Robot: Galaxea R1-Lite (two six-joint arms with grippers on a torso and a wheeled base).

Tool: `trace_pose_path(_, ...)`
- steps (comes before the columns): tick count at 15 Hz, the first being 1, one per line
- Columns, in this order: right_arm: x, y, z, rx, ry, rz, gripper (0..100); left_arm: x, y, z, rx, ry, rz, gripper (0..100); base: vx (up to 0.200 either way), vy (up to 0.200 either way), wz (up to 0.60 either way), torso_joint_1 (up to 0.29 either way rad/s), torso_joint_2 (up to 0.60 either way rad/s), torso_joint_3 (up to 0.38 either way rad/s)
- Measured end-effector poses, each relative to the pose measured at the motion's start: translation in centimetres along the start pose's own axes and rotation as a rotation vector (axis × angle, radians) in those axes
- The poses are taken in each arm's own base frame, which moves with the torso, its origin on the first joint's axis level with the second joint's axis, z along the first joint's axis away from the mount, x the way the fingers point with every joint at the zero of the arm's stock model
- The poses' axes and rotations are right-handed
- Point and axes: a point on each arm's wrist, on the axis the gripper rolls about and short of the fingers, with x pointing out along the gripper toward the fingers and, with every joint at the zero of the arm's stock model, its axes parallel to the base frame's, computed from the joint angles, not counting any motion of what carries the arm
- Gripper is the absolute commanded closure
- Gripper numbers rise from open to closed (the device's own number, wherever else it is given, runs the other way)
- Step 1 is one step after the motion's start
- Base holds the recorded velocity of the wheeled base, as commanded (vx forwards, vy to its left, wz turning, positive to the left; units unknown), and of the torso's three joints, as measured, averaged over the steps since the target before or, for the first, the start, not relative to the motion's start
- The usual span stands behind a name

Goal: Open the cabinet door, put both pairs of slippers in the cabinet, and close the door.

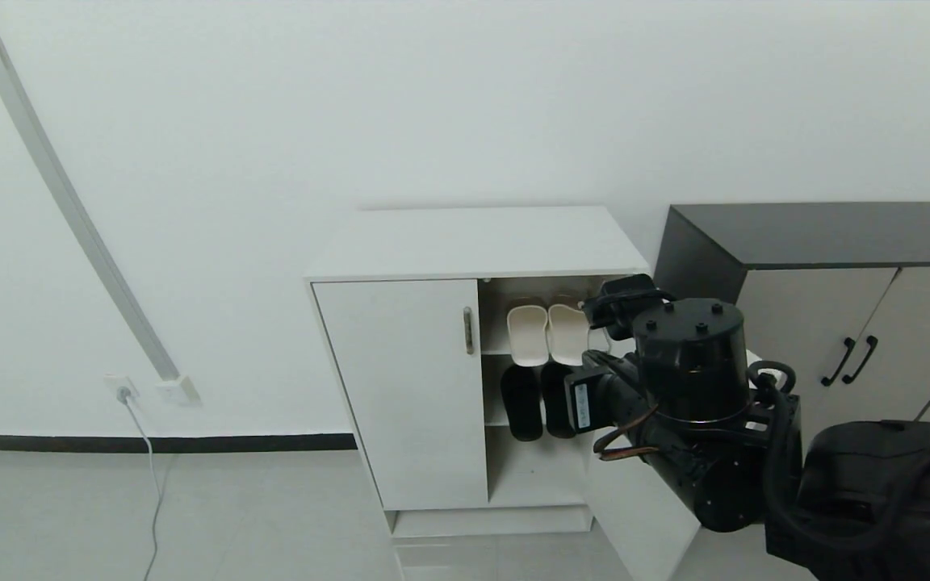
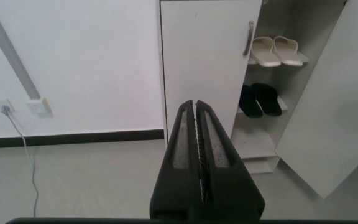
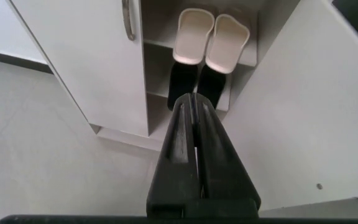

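Since both pairs are already shelved, only the door [image 1: 643,516] is left to be closed.
The white slippers [image 1: 547,332] are set on the upper shelf [image 1: 496,352], the black slippers [image 1: 536,399] beneath; the left hand [image 2: 194,106] and right hand [image 3: 194,98] are closed on nothing.

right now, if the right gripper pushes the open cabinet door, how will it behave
The open door looks like a stiff flat panel, so it should probably swing as one piece, not flex. Its face looks smooth, so the shut right gripper may slide along it.

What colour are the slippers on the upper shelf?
Cream white; slippers show best in right wrist view.
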Motion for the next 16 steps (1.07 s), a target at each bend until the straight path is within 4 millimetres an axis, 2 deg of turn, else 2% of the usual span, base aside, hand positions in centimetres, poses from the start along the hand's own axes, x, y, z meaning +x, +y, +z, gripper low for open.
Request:
trace_pose_path(3,0.02,-0.08,-0.16,-0.004,0.005,-0.001,100,0.00,0.00,0.01,0.000,0.000,0.000,100,0.000,0.000,0.00,0.095,-0.23,-0.131)
trace_pose_path(9,0.00,-0.11,-0.30,-0.009,0.009,0.000,100,0.00,0.00,0.00,0.000,0.000,0.000,100,0.000,0.000,0.00,0.000,0.00,0.000)
trace_pose_path(14,0.08,-0.21,-0.31,-0.010,0.010,-0.005,100,0.00,0.00,-0.01,-0.001,0.001,-0.001,100,0.000,0.000,-0.60,0.005,0.00,0.000)
trace_pose_path(16,0.10,-0.23,-0.34,-0.010,0.011,-0.007,100,0.00,0.01,-0.01,-0.001,0.001,0.000,100,0.000,0.000,0.00,0.000,0.00,0.000)
